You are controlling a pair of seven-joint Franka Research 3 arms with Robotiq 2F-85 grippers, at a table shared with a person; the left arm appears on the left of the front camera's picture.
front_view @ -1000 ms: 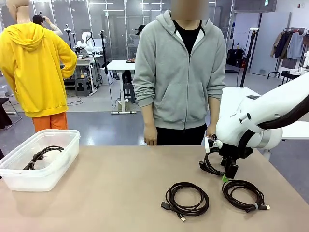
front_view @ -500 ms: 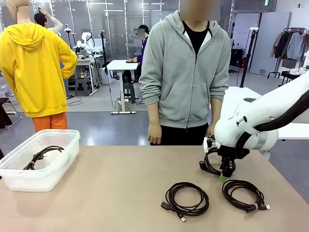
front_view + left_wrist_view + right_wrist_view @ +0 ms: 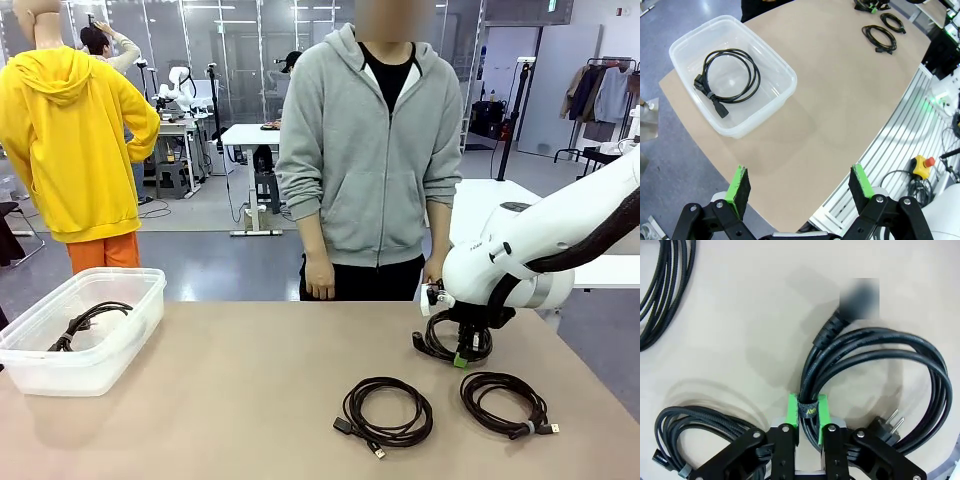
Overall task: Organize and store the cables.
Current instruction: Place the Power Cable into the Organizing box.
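Observation:
Three black cables lie coiled at the table's right. My right gripper (image 3: 462, 358) is down on the far coil (image 3: 436, 346). In the right wrist view its green pads (image 3: 794, 412) are shut on that thick power cable (image 3: 880, 375) at its strap, plug end beside the fingers. Two thinner coils lie nearer: one in the middle (image 3: 388, 410) (image 3: 695, 432), one to the right (image 3: 505, 403) (image 3: 660, 285). Another cable (image 3: 90, 320) (image 3: 727, 80) rests in the clear bin (image 3: 90, 372) (image 3: 765, 117). My left gripper (image 3: 800, 185) hangs open, high above the table's left corner.
A person in a grey hoodie stands at the far edge, one hand (image 3: 318, 288) hanging by the table, the other behind my right arm. The bin sits at the table's left end. Bare tabletop (image 3: 250, 400) stretches between the bin and the coils.
My right gripper's jaws have shut on the far coil, dropping slightly onto it. The person shifted a little. The other coils and the bin stayed put.

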